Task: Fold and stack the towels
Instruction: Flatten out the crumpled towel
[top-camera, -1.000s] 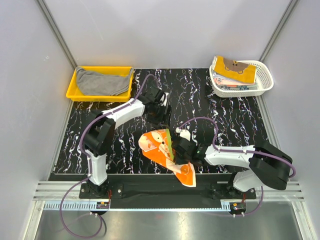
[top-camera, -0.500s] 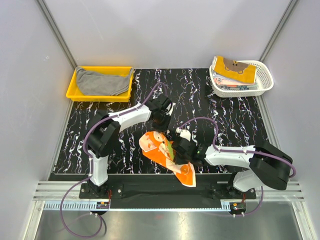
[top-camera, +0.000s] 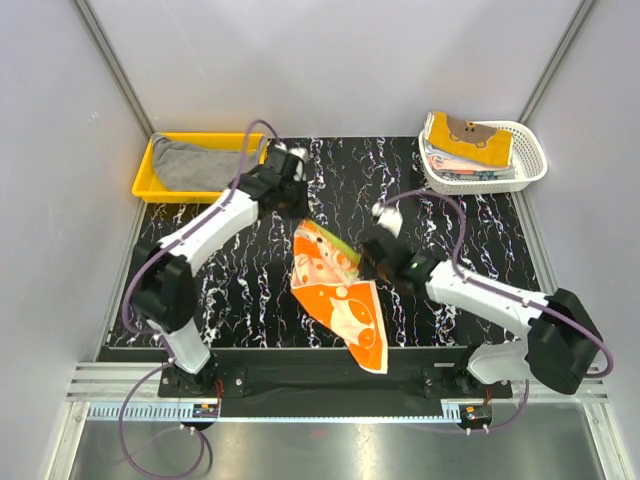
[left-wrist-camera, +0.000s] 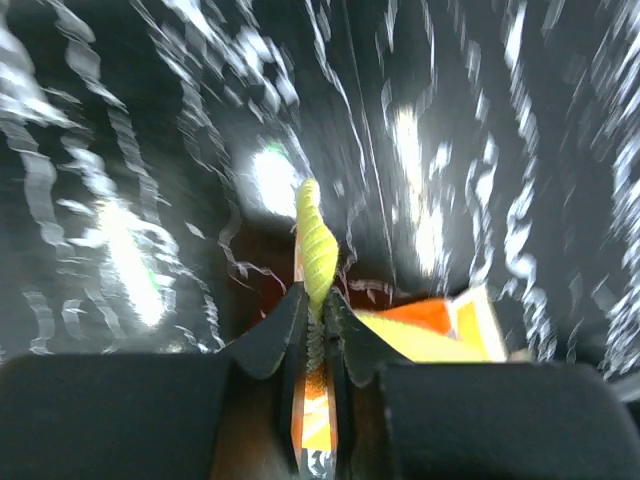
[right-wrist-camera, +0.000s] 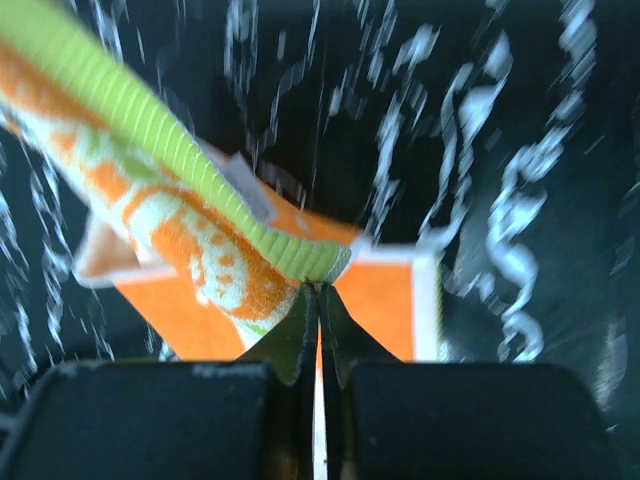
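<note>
while the left tool (left-wrist-camera: 315, 300) and right tool (right-wrist-camera: 318, 292) each pinch a far corner of the orange towel (top-camera: 338, 295), it stretches mid-counter (top-camera: 470, 230), its long axis trailing nearward and slightly right; folding likely means carrying both corners near together.

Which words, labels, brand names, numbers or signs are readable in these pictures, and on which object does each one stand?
None can be read.
orange towel: only printed patterns, no letters.
white tag by its green hem: blurred, nothing legible.
folded towels in the white basket: pictures only, any print too small.
small board at the left arm's base: too small to read.
</note>
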